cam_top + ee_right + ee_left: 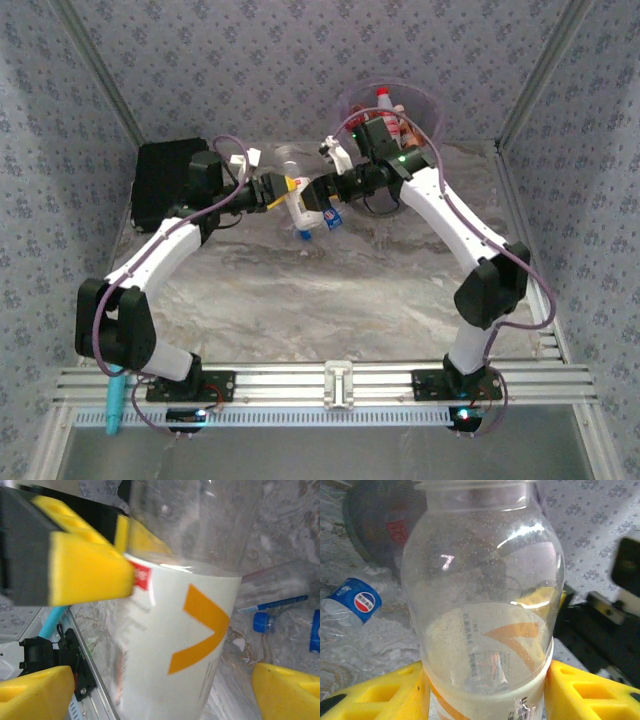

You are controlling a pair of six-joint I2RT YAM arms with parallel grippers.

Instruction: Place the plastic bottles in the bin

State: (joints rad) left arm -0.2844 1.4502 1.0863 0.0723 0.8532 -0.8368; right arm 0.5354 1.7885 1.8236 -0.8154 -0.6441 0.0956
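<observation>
**Where the two arms meet at mid-table, one bottle sits between their grippers**

As seen from behind the bases, both arms lean in toward the far middle of the marbled table.

- Left arm: rises from its base at the near left and bends at a dark elbow. Its white forearm runs up and to the right, with the wrist level and pointing right.
- Right arm: elbow held high at the right edge. The forearm slants up and left toward the bin, then the wrist folds back left to face the other arm.
- Bin: pale purple, at the far right corner behind the right wrist. Several bottles already stand inside, one red cap showing.
- Black case: far left, behind the left forearm.
- Held bottle: clear, with a white label and an orange chevron, hanging above the table between the grippers and well short of the bin.
- Left gripper: yellow pads pressed against both sides of the label, clamped on the bottle.
- Right gripper: jaws spread wide, with a gap between each yellow finger and the bottle.
- Blue-labelled bottle: lying on the table below the held one.
- Teal tool: by the left base.
- Blue cap: on the table.
</observation>
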